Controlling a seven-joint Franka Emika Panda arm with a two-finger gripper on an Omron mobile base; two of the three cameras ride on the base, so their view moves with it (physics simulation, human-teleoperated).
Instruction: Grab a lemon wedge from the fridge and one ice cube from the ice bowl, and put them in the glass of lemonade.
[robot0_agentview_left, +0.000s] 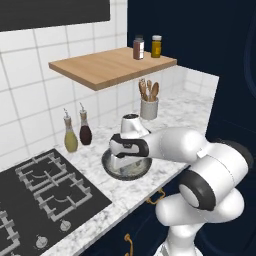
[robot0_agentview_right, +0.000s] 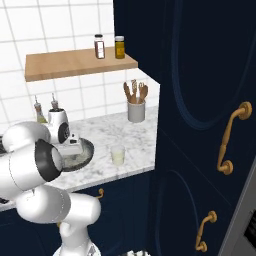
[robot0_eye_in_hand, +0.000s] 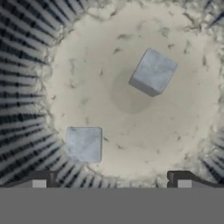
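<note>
While hovering low over the wide shallow dark-speckled ice bowl (robot0_agentview_left: 126, 167) on the marble bench (robot0_agentview_right: 125, 135), fingers (robot0_eye_in_hand: 40, 179) spread wide, holding nothing. Two pale grey ice cubes (robot0_eye_in_hand: 152, 72) untouched inside. Short pale glass of lemonade (robot0_agentview_right: 117, 154) just beside the bowl. Looks like neither ice nor lemon delivered yet.

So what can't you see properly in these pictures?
- Left base view: the white arm covers much of the dark speckled ice bowl; its cubes are hidden.
- Right base view: the arm hides half of that bowl; whether a lemon wedge sits in the small pale glass of lemonade is too small to tell.
- Hand view: the open gripper is cut off below; two greyish ice cubes look blurry.
</note>
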